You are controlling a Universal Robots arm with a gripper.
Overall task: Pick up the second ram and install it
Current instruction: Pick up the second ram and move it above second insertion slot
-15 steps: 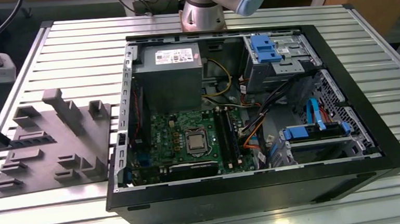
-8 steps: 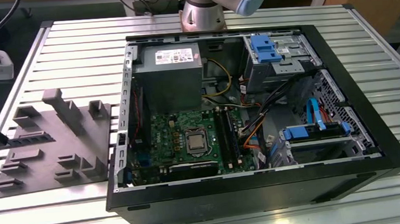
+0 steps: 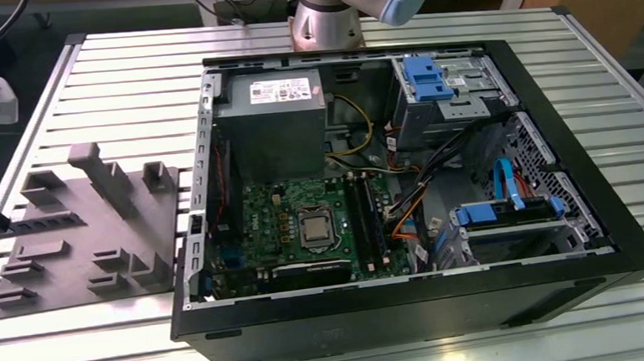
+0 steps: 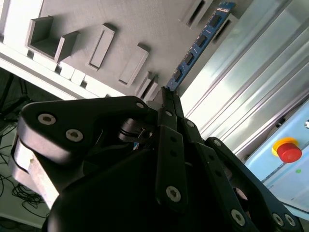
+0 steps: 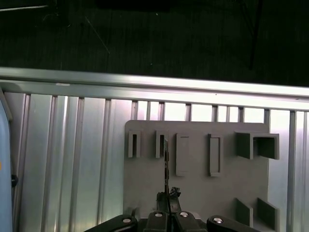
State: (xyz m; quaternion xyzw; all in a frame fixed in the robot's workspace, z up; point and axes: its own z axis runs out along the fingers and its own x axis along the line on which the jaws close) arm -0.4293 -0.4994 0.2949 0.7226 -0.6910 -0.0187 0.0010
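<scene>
Pincer (image 4: 166,93) clenches the second ram (image 4: 198,45) over the grey tray (image 5: 198,193) with raised blocks.

Obstacles to my gripper (image 5: 167,192), clamped on the second ram (image 4: 200,41): tray (image 3: 74,250) blocks, exterior frame's left; case (image 3: 420,309) walls, power supply (image 3: 268,121), drive cage (image 3: 446,97), cables (image 3: 413,200), centre-right. Free room: bare table (image 3: 126,83) slats, upper left, lower left.

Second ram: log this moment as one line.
hand: shut on second ram | location: over grey tray | install: not yet done
</scene>
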